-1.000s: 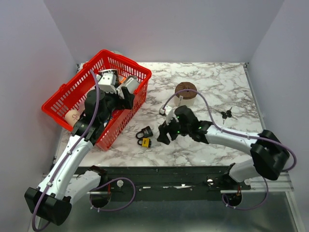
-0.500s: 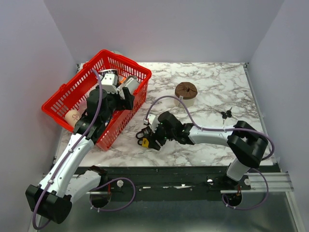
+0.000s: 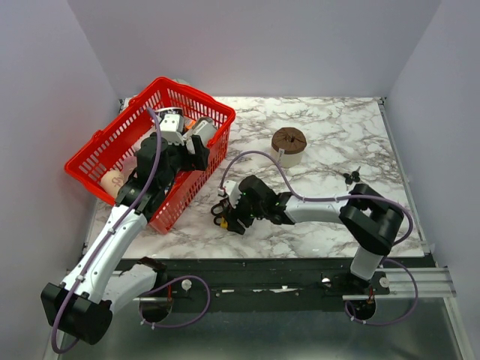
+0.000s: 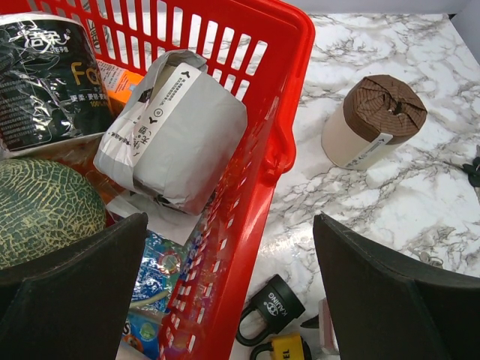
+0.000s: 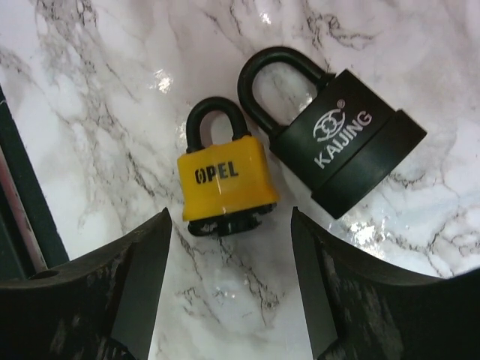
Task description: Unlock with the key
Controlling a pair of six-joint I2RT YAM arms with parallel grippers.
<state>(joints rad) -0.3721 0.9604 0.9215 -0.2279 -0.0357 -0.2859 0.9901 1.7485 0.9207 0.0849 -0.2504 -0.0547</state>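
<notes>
The key [image 3: 351,177] is tiny, with a black head, and lies on the marble at the right, far from both grippers. A yellow padlock [image 5: 225,184] and a black padlock [image 5: 341,154] lie side by side on the marble next to the red basket [image 3: 112,139]. My right gripper [image 5: 232,300] is open and empty, just above the marble with the yellow padlock right in front of its fingertips. In the top view it [image 3: 229,214] covers most of both padlocks. My left gripper [image 4: 232,300] is open and empty above the basket's right rim [image 4: 289,112].
The basket holds a grey packet [image 4: 176,139], a melon [image 4: 45,217], a black pouch [image 4: 45,79] and snack packs. A roll with a brown top [image 3: 289,144] stands on the marble behind the padlocks. Walls close the table on three sides.
My right arm has moved a little left and down, from beside the padlocks to right over them. The left arm has barely moved. The key has stayed put.
</notes>
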